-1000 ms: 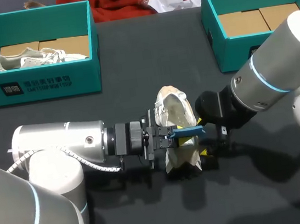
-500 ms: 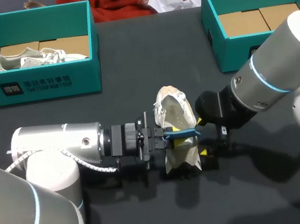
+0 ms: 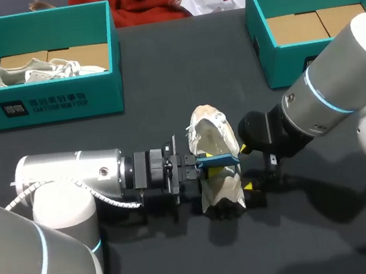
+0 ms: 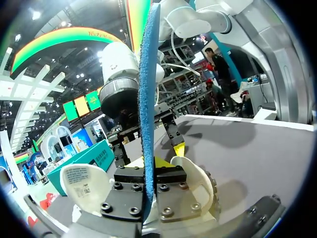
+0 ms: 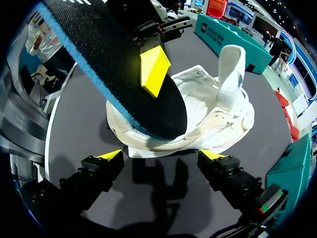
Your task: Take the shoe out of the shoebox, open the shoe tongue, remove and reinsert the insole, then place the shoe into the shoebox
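Left pincer (image 3: 197,164) is clamped on the insole (image 3: 218,160) and holds it upright, its lower end at the opening of the white shoe (image 3: 207,125), which lies about mid-tabletop (image 3: 161,72), slightly toward 6 o'clock. Right pincer (image 3: 245,166) sits at the shoe's 3 o'clock side with its fingers spread and gripping nothing. From here the tips look just short of the upper.

Risks:
- Nothing pins the shoe, so pushing the insole in could skid or roll it across the tabletop.
- The grip is on one thin edge of the insole. It may pivot or slip out if the far end catches the collar or tongue (image 5: 232,69).
- The insole could fold instead of seating flat.
- The two pincers are very close, so a bump is likely if either shifts sideways.

Views:
- Head view alone shows the layout: left shoebox (image 3: 50,104) at 10 o'clock with another shoe (image 3: 46,70) inside, right shoebox (image 3: 278,63) at 2 o'clock.
- Right wrist view shows its own spread tips short of the shoe, the tongue standing up, and the insole's dark face with a blue rim hanging over the opening.
- Left wrist view shows the insole edge-on, squeezed between its fingers, but the shoe opening is mostly hidden.
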Controlling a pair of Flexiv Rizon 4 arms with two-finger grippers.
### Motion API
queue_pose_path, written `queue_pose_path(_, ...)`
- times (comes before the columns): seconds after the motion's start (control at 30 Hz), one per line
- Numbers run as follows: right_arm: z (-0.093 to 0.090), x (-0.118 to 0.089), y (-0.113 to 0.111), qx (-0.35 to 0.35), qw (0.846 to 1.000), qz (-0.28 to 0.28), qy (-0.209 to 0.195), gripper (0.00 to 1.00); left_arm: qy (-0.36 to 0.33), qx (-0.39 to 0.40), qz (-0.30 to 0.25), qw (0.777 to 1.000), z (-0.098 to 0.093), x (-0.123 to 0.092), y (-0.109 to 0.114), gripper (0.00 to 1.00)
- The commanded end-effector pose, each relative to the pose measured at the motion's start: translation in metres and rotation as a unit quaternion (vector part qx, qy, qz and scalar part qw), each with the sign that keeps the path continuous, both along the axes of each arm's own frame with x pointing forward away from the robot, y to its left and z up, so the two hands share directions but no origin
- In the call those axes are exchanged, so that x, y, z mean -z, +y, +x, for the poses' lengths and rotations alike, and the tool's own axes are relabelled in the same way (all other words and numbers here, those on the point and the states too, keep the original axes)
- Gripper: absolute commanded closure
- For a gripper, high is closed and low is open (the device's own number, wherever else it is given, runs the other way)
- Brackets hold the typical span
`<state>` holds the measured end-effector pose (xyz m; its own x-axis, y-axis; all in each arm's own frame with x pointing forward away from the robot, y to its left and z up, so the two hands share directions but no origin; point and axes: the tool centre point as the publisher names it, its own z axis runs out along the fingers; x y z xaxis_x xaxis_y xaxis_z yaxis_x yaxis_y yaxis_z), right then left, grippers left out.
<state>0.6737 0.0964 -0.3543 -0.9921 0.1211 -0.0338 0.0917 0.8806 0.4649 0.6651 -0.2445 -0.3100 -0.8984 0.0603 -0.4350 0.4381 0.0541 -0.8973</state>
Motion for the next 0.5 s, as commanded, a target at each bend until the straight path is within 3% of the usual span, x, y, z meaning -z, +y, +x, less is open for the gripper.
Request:
queue_pose_path(0.03,-0.001,0.001,0.000,0.000,1.000,0.000,-0.001,0.00,-0.001,-0.001,-0.001,1.000,0.006,0.008,-0.003,1.00)
queue_pose_path(0.5,-0.001,0.001,0.000,0.000,1.000,0.000,-0.001,0.00,-0.013,-0.022,0.009,1.000,0.020,0.028,0.003,1.00)
